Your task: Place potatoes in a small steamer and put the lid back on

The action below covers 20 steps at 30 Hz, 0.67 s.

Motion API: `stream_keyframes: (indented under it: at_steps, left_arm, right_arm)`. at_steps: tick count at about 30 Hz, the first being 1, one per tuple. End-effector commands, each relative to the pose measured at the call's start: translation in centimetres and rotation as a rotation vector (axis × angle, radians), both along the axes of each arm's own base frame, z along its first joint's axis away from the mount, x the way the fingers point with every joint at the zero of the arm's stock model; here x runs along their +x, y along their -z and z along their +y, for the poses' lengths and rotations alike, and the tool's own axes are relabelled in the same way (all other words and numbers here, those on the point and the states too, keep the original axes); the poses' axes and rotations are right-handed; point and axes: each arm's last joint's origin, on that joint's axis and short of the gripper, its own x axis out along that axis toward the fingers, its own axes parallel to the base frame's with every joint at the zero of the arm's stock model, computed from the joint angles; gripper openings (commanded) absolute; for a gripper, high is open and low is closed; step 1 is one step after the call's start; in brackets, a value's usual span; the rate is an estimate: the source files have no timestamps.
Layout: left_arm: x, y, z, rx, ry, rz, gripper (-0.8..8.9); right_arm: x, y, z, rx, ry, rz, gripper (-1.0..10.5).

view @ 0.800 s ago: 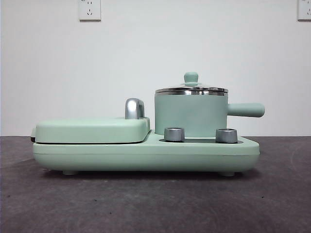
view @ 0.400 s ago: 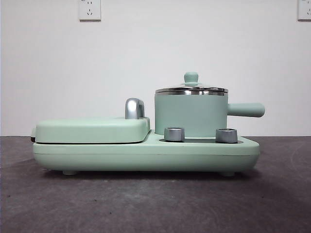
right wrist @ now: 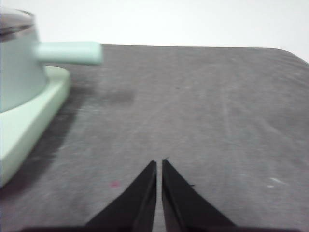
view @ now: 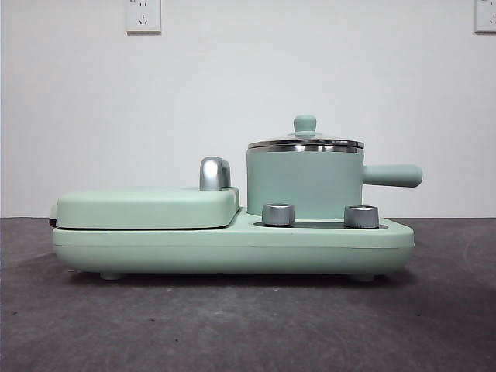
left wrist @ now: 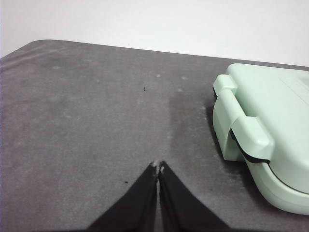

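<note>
Grey, mottled tabletop (view: pixel 248 325) stretches under everything, with a plain white wall (view: pixel 248 93) behind it carrying two sockets (view: pixel 143 15) near the top.

On the left gripper (left wrist: pixel 159 167) the two black jaws are pressed together tip to tip with nothing between them, hanging over bare table just beside the hinged end of the green cooker base (left wrist: pixel 270 140). The right gripper (right wrist: pixel 159 163) shows the same: jaws closed to a thin slit, empty, above bare table off the other end of the base (right wrist: pixel 29 111), on the side where the pot's handle (right wrist: pixel 70 52) sticks out. Neither gripper touches anything, and neither appears in the front view.

Out from the grippers, the cooker base (view: pixel 232 244) sits flat on the table. On its left half lies the flat griddle cover (view: pixel 147 208), closed, with a shiny metal latch (view: pixel 213 172) at its inner edge. On the right half stands the small steamer (view: pixel 304 182), upright, its stubby handle (view: pixel 391 175) pointing away from the griddle cover. The lid (view: pixel 305 142) rests level on the steamer's steel rim, its green knob (view: pixel 304 124) on top. Two silver dials (view: pixel 278 214) stand on the base just in front of the steamer.

No potato can be seen in any view; whether one is inside the steamer cannot be told.
</note>
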Motion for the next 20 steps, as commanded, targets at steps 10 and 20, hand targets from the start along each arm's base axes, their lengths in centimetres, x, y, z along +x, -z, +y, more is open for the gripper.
stream_keyframes:
  at_steps: [10, 20]
  left_arm:
    - [0.11, 0.52, -0.02, -0.001, 0.002, 0.006, 0.06]
    - [0.11, 0.52, -0.01, -0.001, 0.002, 0.006, 0.06]
  right_arm:
    - [0.05, 0.08, -0.12, 0.009, 0.03, -0.01, 0.2]
    - [0.05, 0.08, -0.12, 0.009, 0.03, -0.01, 0.2]
